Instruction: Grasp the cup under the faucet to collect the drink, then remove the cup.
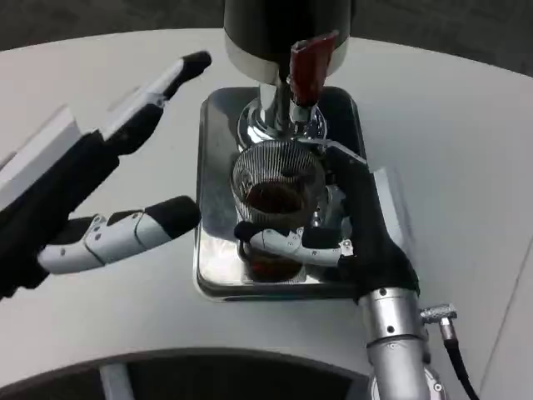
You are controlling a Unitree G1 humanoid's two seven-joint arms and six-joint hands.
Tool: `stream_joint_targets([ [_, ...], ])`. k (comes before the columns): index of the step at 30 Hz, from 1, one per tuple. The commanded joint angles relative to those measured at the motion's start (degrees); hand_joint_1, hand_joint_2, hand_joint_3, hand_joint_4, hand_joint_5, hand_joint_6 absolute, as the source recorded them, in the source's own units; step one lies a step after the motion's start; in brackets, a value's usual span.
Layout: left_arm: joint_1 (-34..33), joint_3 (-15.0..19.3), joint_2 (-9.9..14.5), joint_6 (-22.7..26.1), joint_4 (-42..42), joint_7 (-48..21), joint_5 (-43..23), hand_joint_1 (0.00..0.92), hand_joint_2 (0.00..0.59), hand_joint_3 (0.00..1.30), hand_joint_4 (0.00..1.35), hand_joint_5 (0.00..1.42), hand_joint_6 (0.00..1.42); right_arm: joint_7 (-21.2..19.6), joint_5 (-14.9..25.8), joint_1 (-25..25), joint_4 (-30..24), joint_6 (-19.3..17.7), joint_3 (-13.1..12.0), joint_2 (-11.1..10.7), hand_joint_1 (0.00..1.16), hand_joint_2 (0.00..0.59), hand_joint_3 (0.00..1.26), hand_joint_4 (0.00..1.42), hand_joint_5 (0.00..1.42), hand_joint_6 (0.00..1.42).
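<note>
the left hand hangs released, fingers spread, left of the shiny steel drip tray. above it the ribbed clear glass cup, holding dark drink, hangs before the red-handled faucet, grasped by the right hand. draw it out level and slowly.
</note>
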Motion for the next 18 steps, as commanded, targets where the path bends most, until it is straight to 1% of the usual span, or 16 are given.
stream_joint_targets([
  [1, 5.3, 3.1, 1.6, 0.0, -1.5, -0.5, 0.4, 0.0, 0.152, 0.0, 0.0, 0.0, 0.0, 1.5, 0.5, 2.9, -4.3, 0.2, 0.8, 0.5, 1.12, 0.069, 0.74, 0.89, 1.0, 1.42],
  [3, 7.7, 4.6, 1.7, 0.7, -2.1, 0.1, 1.5, 0.0, 0.152, 0.0, 0.0, 0.0, 0.0, 2.5, 0.7, 4.3, -6.0, 0.6, 1.0, 0.4, 1.12, 0.069, 0.75, 0.89, 1.0, 1.42],
  [6, 10.3, 6.3, 1.4, 1.7, -3.2, 1.0, 3.4, 0.0, 0.155, 0.0, 0.0, 0.0, 0.0, 5.2, 1.7, 5.9, -8.3, 0.4, 1.0, -0.6, 1.12, 0.069, 0.75, 0.9, 1.0, 1.42],
  [10, 11.0, 6.6, 1.4, 2.2, -3.7, 1.4, 3.9, 0.0, 0.154, 0.0, 0.0, 0.0, 0.0, 8.4, 2.5, 7.9, -12.3, 0.7, 0.5, -2.1, 1.12, 0.069, 0.75, 0.9, 1.01, 1.42],
  [12, 15.3, 6.9, 1.6, 2.0, -6.6, 2.0, 11.9, 0.0, 0.147, 0.0, 0.0, 0.0, 0.0, 10.6, 3.2, 8.7, -15.5, 1.3, 0.3, -2.8, 1.12, 0.069, 0.76, 0.9, 1.02, 1.42],
  [14, 19.1, 6.3, 1.4, 3.2, -10.6, 2.2, 19.7, 0.0, 0.136, 0.0, 0.0, 0.0, 0.0, 12.5, 3.8, 9.3, -17.9, 1.8, 0.2, -3.5, 1.12, 0.064, 0.76, 0.91, 1.02, 1.42],
  [18, 22.5, 4.6, 0.3, 6.5, -15.0, 2.2, 27.1, 0.0, 0.107, 0.0, 0.0, 0.0, 0.0, 16.4, 5.4, 10.0, -22.3, 3.0, 0.4, -4.3, 1.12, 0.062, 0.76, 0.92, 1.02, 1.42],
])
